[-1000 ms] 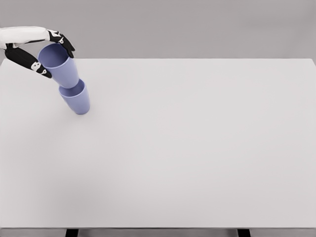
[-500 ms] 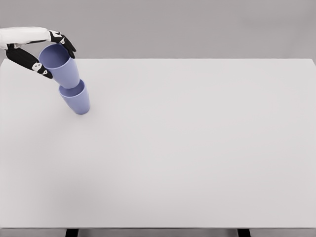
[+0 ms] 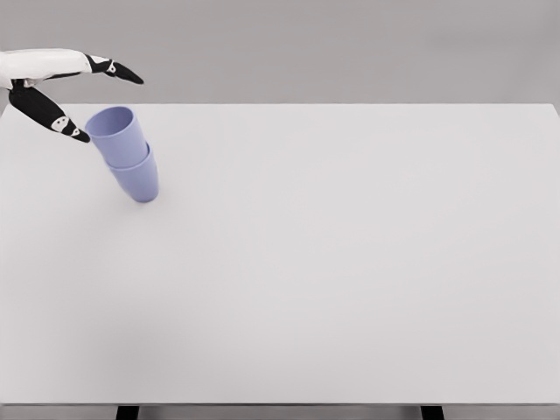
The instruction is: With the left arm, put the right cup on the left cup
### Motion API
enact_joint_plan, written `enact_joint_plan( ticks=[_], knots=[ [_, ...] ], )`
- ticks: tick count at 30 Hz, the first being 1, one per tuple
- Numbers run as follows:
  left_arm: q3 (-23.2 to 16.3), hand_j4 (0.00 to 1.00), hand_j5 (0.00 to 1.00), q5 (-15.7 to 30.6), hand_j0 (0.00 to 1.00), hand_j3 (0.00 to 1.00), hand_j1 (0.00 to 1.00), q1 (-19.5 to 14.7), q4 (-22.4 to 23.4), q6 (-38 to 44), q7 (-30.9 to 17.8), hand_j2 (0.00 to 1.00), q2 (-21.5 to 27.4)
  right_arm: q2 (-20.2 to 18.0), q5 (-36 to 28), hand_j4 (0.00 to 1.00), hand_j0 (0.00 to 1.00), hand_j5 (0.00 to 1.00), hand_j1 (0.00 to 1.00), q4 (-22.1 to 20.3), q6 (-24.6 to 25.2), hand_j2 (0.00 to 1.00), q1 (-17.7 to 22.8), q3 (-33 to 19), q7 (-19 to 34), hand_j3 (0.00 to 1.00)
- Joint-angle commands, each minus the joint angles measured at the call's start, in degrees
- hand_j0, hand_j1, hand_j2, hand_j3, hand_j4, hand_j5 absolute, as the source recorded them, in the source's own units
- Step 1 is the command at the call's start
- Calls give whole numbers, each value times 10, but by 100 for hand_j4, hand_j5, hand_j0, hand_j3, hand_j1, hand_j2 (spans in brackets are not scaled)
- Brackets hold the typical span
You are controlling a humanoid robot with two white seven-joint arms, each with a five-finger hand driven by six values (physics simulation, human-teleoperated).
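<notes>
Where the white table [image 3: 350, 262] runs toward its far left corner, two lavender cups stand nested, the upper cup [image 3: 115, 136] seated inside the lower cup [image 3: 136, 179] so that only the lower one's rim and tapering body show beneath it. The pair leans a little, mouths tipped up and toward the left, the lower cup's base planted on the tabletop.

The left hand [image 3: 74, 92] hangs just above and to the left of them, its white arm coming in from the picture's left edge. Its dark fingers are spread wide and hold nothing — one long finger [image 3: 122, 72] points out to the right well above the upper cup's rim, and another [image 3: 54, 118] angles down with its tip just beside the rim's left edge; whether that tip touches the cup I cannot tell. The upper cup sits below and right of the palm, between the two spread fingers but free of their grasp.
</notes>
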Motion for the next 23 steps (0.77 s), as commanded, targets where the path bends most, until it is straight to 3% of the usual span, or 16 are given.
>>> enact_joint_plan(
  ticks=[1,5,6,8,10,12,18,23],
  knots=[
    [1,97,97,3,97,97,97,0,-1,2,0,97,1,0,1,100,100,100,100,-1,0,100,0,0,0,100],
    [5,100,100,7,100,100,100,1,-20,0,0,100,3,0,1,100,100,100,100,-1,0,100,0,0,0,100],
    [13,100,100,13,100,100,100,-2,-62,0,0,100,25,0,1,100,100,100,100,0,0,100,0,0,0,100],
    [25,100,100,93,100,100,100,-4,-184,-15,0,100,104,0,1,100,100,100,100,0,0,100,0,0,0,100],
    [42,100,100,117,100,100,100,-3,-256,-55,0,100,154,0,1,100,100,100,100,0,0,100,0,0,0,100],
    [44,100,100,119,100,100,100,4,-260,-112,0,100,161,0,1,100,100,100,100,-1,0,100,0,0,0,100],
    [47,100,100,114,100,100,100,105,-260,-112,1,100,133,0,1,100,100,100,100,0,0,100,0,0,0,100],
    [48,100,100,105,100,100,100,142,-260,-112,1,100,116,0,1,100,100,100,100,0,0,100,0,0,0,100]
  ],
)
